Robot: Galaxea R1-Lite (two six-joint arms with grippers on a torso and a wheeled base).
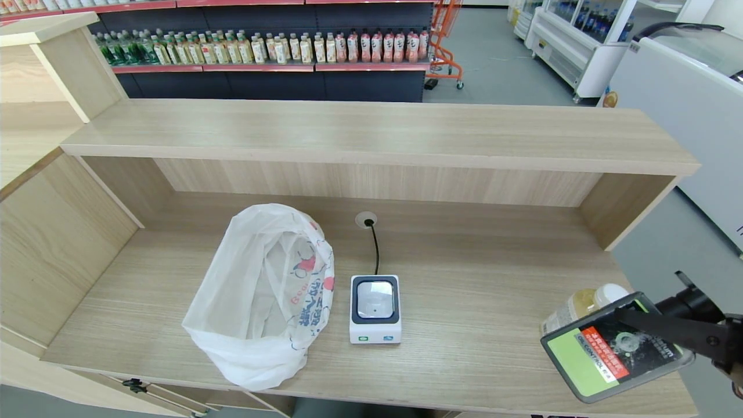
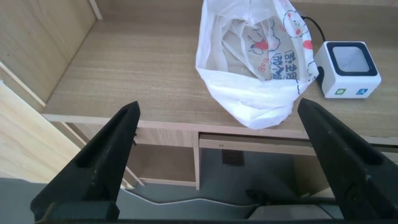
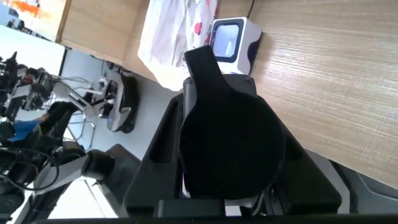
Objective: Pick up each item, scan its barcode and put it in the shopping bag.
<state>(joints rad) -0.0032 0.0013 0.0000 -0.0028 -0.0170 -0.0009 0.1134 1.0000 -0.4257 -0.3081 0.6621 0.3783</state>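
1. Shopping bag [image 1: 232, 325]: white plastic w/ red-and-blue print, on counter [image 1: 493, 278], left of centre. Mouth open upward and slumped toward front edge. Inside, its own creased film in view. Also in left wrist view [image 2: 249, 93] and right wrist view [image 3: 168, 31].
2. Scanner [image 1: 375, 307]: white box w/ dark window facing up, just beside bag on its right, apart from it. Black cable [image 1: 374, 244] runs back to a round hole in the counter. Seen too at [image 2: 347, 68] and [image 3: 231, 40].
3. Flat pack [image 1: 586, 360]: black, w/ green and red label panels facing up, tilted, over right front corner of counter. In right wrist view it is a dark rounded shape [image 3: 230, 143] between the fingers.
4. Bottle [image 1: 580, 307]: amber contents, white cap, on counter just behind the pack and partly hidden by it. Upright or lying: can't tell.
5. R gripper [image 1: 638, 322]: at far right, near front edge, well apart from scanner and bag. Jaws clamped on flat pack, one dark finger across its top face.
6. L gripper [image 2: 219, 109]: raised, in front of counter edge on the bag side, pointing toward counter. Jaws spread wide, holding nothing.
7. Background: raised ledge [image 1: 377, 128] behind counter; shelf of drink bottles [image 1: 261, 49]; orange cart [image 1: 444, 40].
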